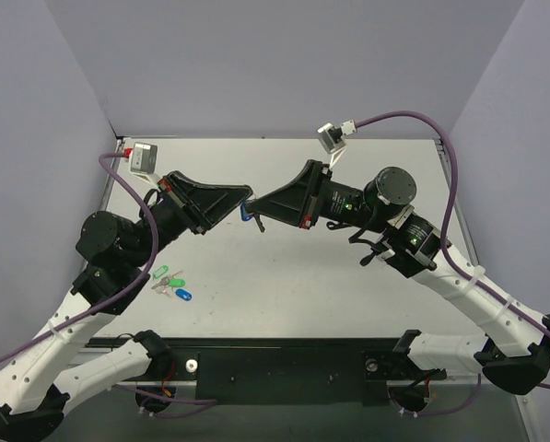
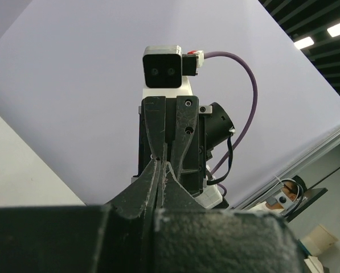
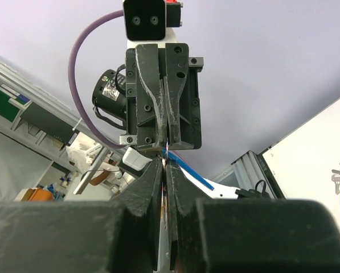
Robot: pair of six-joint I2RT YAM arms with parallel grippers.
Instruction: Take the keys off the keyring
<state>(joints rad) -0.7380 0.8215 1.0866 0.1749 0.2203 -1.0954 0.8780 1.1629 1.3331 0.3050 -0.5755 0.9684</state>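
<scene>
Slim blue keyring (image 1: 248,215), edge-on, held aloft

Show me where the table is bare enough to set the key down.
Bare: the wide near-centre stretch of table between the tag bunch and the right arm, and the far strip under the back wall. Crowded: mid-table, where left pincer and right pincer meet on the keyring.

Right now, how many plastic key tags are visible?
4. Two green tags and one dark blue tag lie at the table's near left; one blue keyring tag hangs where the left gripper and right gripper meet. More may be hidden.
</scene>
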